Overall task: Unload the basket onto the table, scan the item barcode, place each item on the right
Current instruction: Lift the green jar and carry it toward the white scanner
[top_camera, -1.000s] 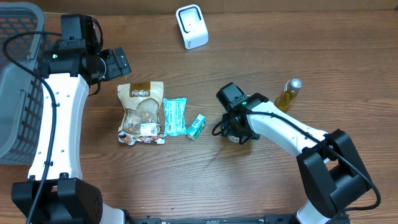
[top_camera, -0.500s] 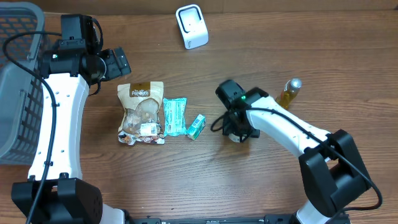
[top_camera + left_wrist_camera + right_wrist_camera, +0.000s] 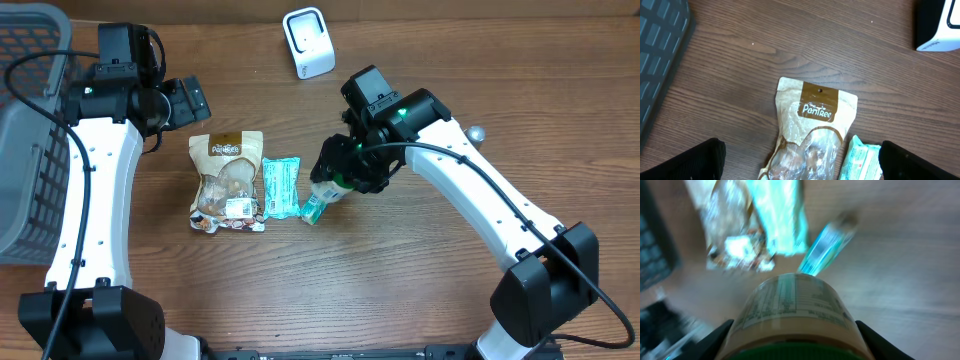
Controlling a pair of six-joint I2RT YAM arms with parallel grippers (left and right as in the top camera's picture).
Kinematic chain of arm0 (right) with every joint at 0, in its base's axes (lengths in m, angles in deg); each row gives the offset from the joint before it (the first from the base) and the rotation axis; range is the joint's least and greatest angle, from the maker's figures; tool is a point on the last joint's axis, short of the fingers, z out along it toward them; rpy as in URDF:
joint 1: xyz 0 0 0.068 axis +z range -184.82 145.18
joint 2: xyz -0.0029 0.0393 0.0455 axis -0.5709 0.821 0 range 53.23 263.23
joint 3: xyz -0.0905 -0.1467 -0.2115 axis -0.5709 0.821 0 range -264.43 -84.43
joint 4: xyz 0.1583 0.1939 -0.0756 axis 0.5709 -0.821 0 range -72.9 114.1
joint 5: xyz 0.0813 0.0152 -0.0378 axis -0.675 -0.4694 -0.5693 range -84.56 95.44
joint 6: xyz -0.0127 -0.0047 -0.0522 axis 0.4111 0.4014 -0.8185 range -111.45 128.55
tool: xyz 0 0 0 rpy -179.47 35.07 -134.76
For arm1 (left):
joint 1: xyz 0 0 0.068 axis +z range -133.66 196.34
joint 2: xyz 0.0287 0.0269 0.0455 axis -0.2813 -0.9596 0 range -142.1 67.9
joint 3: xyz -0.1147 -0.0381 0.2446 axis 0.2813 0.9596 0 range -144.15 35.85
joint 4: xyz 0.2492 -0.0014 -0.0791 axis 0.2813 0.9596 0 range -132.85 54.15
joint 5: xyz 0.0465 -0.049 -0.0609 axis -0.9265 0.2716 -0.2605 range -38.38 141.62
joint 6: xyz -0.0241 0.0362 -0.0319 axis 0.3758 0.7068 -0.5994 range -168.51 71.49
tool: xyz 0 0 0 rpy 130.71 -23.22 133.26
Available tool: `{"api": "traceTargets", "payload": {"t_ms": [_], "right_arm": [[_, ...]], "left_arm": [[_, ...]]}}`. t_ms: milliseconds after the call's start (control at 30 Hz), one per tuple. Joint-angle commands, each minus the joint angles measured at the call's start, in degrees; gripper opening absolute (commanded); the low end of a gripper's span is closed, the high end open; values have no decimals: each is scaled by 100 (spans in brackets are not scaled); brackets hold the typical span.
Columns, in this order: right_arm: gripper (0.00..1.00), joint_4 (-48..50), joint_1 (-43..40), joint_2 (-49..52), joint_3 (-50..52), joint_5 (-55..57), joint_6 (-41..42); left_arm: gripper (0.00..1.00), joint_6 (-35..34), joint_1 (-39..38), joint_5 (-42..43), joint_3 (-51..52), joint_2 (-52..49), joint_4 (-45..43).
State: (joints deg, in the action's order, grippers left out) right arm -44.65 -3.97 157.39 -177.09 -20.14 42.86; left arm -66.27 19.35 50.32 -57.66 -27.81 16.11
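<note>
A jar [image 3: 795, 305] with a green lid and a printed label fills the bottom of the right wrist view, and my right gripper [image 3: 796, 339] is shut on it, one finger on each side. In the overhead view that gripper [image 3: 345, 177] holds the jar [image 3: 329, 188] in the air over the small teal box [image 3: 316, 206]. No barcode can be made out in the blurred view. The white scanner [image 3: 308, 42] stands at the back of the table. My left gripper [image 3: 186, 101] hangs open at the back left, above the PanTree pouch [image 3: 812, 130], with nothing between its fingers.
A teal packet [image 3: 281, 187] lies between the pouch [image 3: 228, 181] and the small box. A grey basket [image 3: 25, 130] stands at the left edge. The cap of a bottle [image 3: 477, 132] shows behind the right arm. The scanner's corner [image 3: 940, 25] shows at the top right of the left wrist view.
My right gripper closed on the jar, lifted it off the table and carried it up and to the left, over the small teal box. The left arm has not moved.
</note>
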Motion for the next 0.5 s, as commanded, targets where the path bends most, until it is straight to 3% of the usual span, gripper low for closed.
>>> {"api": "traceTargets", "payload": {"t_ms": [0, 333, 467], "right_arm": [[58, -162, -7, -44, -140, -1292, -20], [56, -673, -9, -44, -140, -2938, -22], [60, -551, -11, -44, -140, -3484, 28]], "left_arm": [[100, 44, -42, -39, -46, 11, -2], [100, 44, -39, -39, -46, 11, -2], [100, 44, -42, -39, -46, 11, -2]]}}
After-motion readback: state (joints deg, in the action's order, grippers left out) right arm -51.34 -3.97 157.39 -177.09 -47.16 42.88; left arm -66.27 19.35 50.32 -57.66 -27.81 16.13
